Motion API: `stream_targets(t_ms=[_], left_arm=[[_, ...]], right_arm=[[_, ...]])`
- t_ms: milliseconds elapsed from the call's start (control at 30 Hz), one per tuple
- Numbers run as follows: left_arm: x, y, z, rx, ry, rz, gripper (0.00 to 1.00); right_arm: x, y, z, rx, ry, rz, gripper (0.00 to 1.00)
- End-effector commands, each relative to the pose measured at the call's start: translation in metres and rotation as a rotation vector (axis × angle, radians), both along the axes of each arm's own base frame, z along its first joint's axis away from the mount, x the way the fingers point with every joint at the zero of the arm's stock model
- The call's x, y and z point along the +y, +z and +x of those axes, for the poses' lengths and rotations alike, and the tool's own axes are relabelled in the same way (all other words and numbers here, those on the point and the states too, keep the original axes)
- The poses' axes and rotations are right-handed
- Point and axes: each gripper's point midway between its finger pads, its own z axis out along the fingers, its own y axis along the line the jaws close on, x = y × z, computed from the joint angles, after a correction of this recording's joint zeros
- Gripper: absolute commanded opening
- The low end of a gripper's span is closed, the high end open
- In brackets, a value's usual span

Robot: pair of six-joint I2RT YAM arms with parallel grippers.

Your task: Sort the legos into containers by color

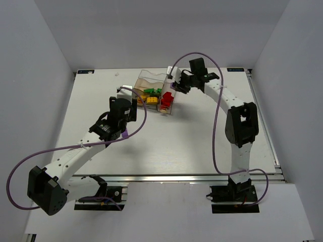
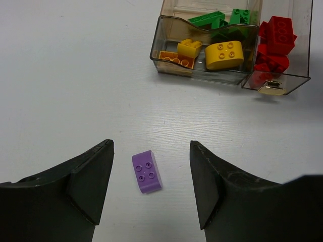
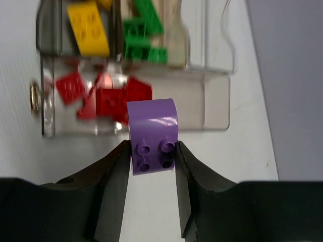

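Note:
The clear brownish box [image 1: 146,80] stands at the table's far middle. In the left wrist view its sections [image 2: 166,30] hold yellow and orange bricks [image 2: 224,54], green bricks [image 2: 217,20] and red bricks [image 2: 275,35]. My left gripper [image 2: 151,151] is open above the table, with a light purple brick [image 2: 147,171] lying flat well below its fingers. My right gripper [image 3: 151,151] is shut on another light purple brick [image 3: 152,133] and holds it above the box's right side, next to the red bricks [image 3: 108,98] and an empty section.
White walls enclose the table on three sides. The left arm [image 1: 81,148] reaches diagonally across the left half, with its gripper [image 1: 123,113] just short of the box. The right arm [image 1: 237,121] arches over the right half, with its gripper [image 1: 176,84] at the box's right end.

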Motion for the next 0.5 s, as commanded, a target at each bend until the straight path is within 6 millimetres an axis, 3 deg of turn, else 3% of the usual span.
stream_targets(t_ms=[0, 167, 200, 267, 333, 367, 400, 467], left_arm=[[0.005, 0.0, -0.003, -0.006, 0.026, -0.006, 0.72], [0.006, -0.002, -0.003, -0.006, 0.032, 0.0, 0.72], [0.007, -0.003, -0.003, -0.006, 0.035, 0.001, 0.72], [0.008, -0.004, -0.003, -0.008, 0.042, 0.007, 0.72], [0.009, -0.005, -0.002, -0.008, 0.045, 0.013, 0.72], [0.01, -0.004, -0.002, -0.007, 0.048, 0.018, 0.72], [0.01, -0.006, -0.002, -0.003, 0.049, 0.022, 0.72], [0.011, -0.007, -0.001, -0.004, 0.055, 0.029, 0.72]], right_arm=[[0.045, 0.047, 0.018, -0.006, -0.124, 0.253, 0.06], [0.073, 0.054, 0.054, -0.1, -0.186, 0.301, 0.08], [0.079, 0.044, 0.061, -0.1, -0.213, 0.306, 0.08], [0.081, 0.064, 0.081, -0.2, -0.248, 0.36, 0.07], [0.081, 0.063, 0.092, -0.254, -0.274, 0.378, 0.06], [0.083, 0.076, 0.099, -0.314, -0.277, 0.409, 0.07], [0.085, 0.065, 0.104, -0.314, -0.283, 0.402, 0.07], [0.089, 0.073, 0.112, -0.346, -0.291, 0.419, 0.06]])
